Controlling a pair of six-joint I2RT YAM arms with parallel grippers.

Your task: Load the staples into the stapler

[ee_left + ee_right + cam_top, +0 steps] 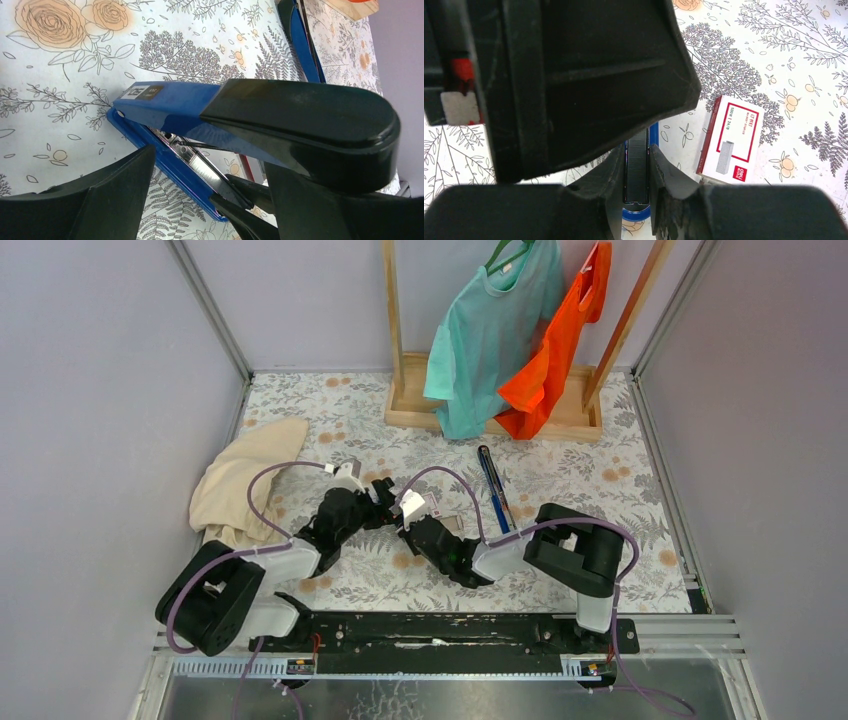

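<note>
A: Overhead: left gripper (383,495) meets right gripper (405,512) mid-bench; spare blue stapler (495,485) lies toward the far edge.
B: Left wrist: left fingers (110,195) spread wide, stapler (170,102) gaping.
A: Right wrist: right gripper pinches the stapler's channel, staple box (731,137) beside.

- staple box (730,137), white card with a red border and red side: one line of small black print along the top of the panel, two numbers split by a bar, the second reading about "24/6", digits uncertain.
- same box: red chinese characters under that line, too small to read; red patch at the lower corner with white brand lettering, blurred, possibly "deli".
- stapler (170,107), blue upper arm: black label (141,92) near the tip with pale lettering, not legible.
- white tag (414,505), seen from above: marks too small to read.
</note>
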